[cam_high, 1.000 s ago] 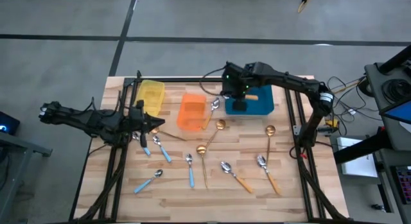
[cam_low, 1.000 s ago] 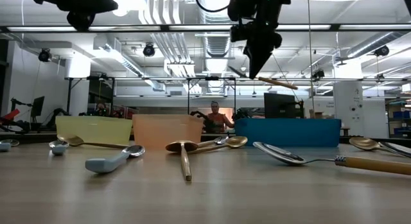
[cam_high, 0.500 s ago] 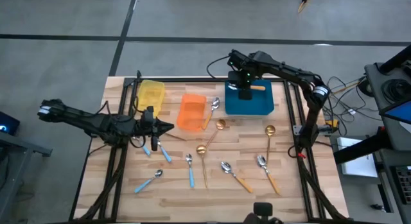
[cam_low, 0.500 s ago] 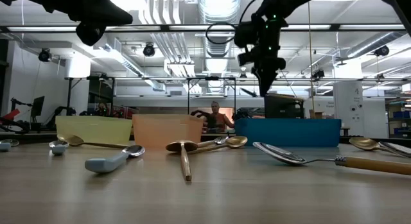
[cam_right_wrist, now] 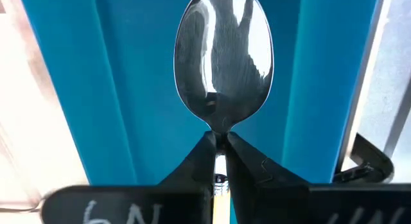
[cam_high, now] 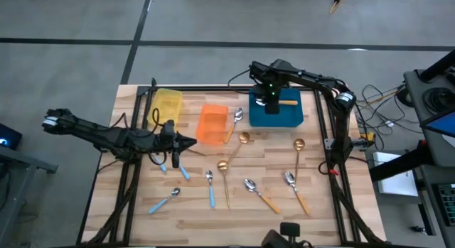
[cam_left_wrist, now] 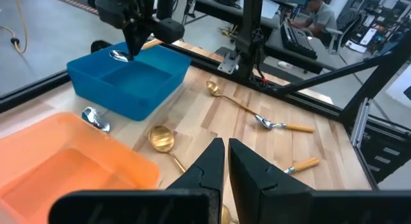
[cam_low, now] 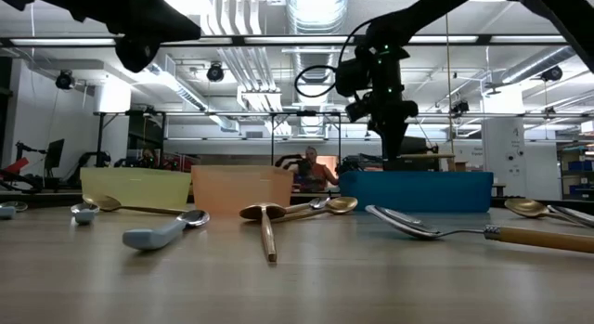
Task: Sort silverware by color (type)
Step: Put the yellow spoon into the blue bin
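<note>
R end effector (cam_right_wrist: 219, 161) clamping orange-handled spoon (cam_right_wrist: 223, 63) over blue bin (cam_high: 275, 114), L end effector (cam_left_wrist: 226, 165) pinched closed, empty, nr orange bin (cam_high: 212, 124)

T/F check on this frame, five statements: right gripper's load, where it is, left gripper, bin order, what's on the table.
1. The right gripper is shut on an orange-handled spoon. True.
2. That spoon hangs over the orange bin. False: it is over the blue bin.
3. The left gripper holds a gold spoon. False: it is shut and holds nothing.
4. The orange bin sits between the yellow bin and the blue bin. True.
5. No spoons remain on the table. False: several still lie there.
</note>
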